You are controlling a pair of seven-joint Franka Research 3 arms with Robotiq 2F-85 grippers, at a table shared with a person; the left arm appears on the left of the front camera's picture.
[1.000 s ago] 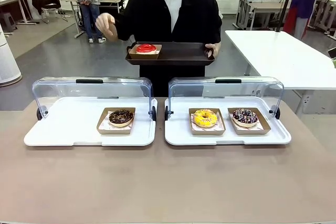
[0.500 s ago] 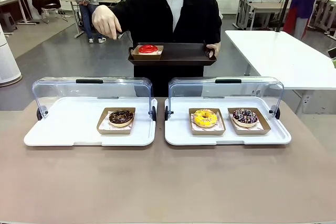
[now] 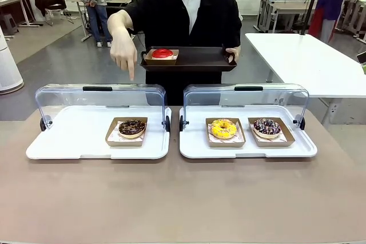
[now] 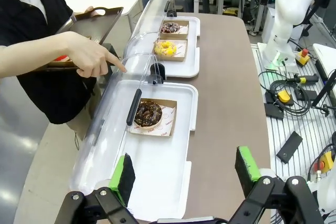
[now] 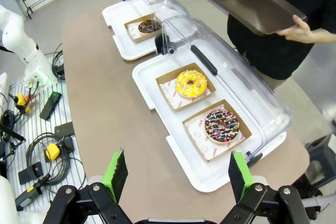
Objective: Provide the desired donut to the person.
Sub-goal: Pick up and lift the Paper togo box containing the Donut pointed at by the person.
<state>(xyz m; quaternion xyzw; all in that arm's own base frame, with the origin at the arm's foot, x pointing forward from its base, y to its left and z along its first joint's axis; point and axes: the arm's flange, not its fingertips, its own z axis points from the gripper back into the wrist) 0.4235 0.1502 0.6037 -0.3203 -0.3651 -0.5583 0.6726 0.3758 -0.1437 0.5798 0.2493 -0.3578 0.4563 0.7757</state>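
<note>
In the front view the person (image 3: 183, 21) is pointing a hand (image 3: 123, 50) straight down at the chocolate donut (image 3: 132, 127). The donut is sitting in its boat (image 3: 114, 136) on the left tray (image 3: 63, 141), at six o'clock of the fingertip. The cover (image 3: 100, 98) is standing open behind it. The person is also holding a brown tray (image 3: 197, 60) at one o'clock of the donut, which is likely where it is going. In the left wrist view the left gripper (image 4: 185, 166) is hanging with fingers spread wide and gripping nothing, the donut lying at eleven o'clock of it, well apart. I judge this arm should be the one reaching, coming in low from the near side under the cover's edge. It should be closing on the boat's walls rather than the icing. In the right wrist view the right gripper (image 5: 177, 174) is likewise gaping empty, with the yellow donut (image 5: 190, 83) at twelve o'clock. Holding this arm off looks wisest.
</note>
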